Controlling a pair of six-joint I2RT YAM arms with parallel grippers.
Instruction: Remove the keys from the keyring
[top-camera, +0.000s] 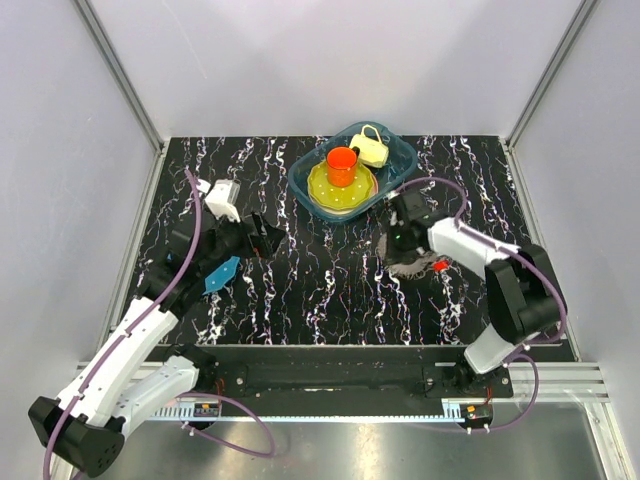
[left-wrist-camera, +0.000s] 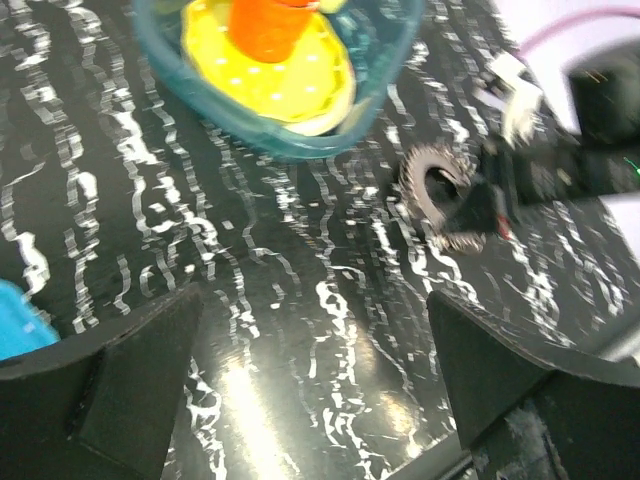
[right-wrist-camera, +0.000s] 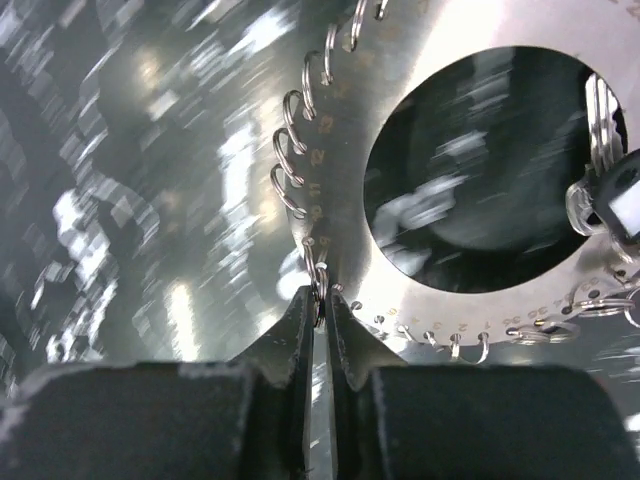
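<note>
Right tool (right-wrist-camera: 322, 296) angled down, apparently nipping keyring (right-wrist-camera: 338, 200) rim

Right wrist view: the keyring (right-wrist-camera: 345, 150) has a flat metal face with a row of small stamped numerals, one beside each rim hole, running up the left arc and along the lower arc. Blur and glare are too strong to read any value with confidence. Overhead and left wrist views: no legible text or markings.

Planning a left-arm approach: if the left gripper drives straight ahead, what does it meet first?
Probably bare tabletop, then the teal tray; the keyring sits right of that line.
</note>
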